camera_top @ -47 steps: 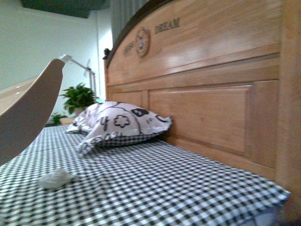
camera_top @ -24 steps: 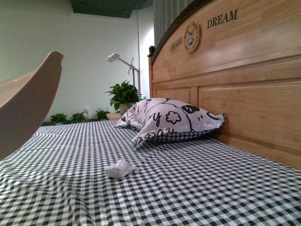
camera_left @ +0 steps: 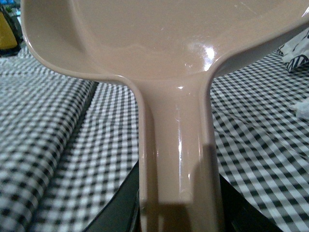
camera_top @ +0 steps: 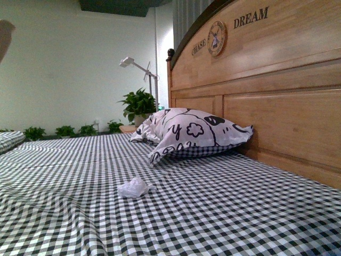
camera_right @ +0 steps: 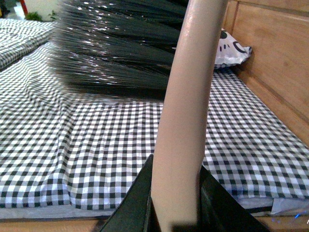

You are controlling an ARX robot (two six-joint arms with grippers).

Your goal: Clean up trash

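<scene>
Sweeping a light wad over a soft, rucked sheet is where this could fail. The trash (camera_top: 133, 188) lies loose on the checked bed (camera_top: 240, 213), about midway across it. It is well short of the pillow (camera_top: 194, 130) that leans at the headboard (camera_top: 277, 106), and folds in the cloth run just beside it. A stiff stroke of the brush (camera_right: 120, 48) would probably flick the paper toward the bed's edge or drag the sheet into a ridge. The lip of the dustpan (camera_left: 159, 38) might also ride up on a fold, so the wad slips beneath it.

Only the front view shows the trash plainly. Of the tools it gives no more than a pale tip in its upper left corner, likely the dustpan.

The left wrist view shows the left hand (camera_left: 179, 212) clamped on the dustpan's handle, with a dark jaw on either side and the pan held over the sheet.

The right wrist view shows the right hand (camera_right: 176, 212) closed around the brush's pale handle, its black bristles clear of the sheet. It alone shows one edge of the bed, where the sheet ends.
</scene>
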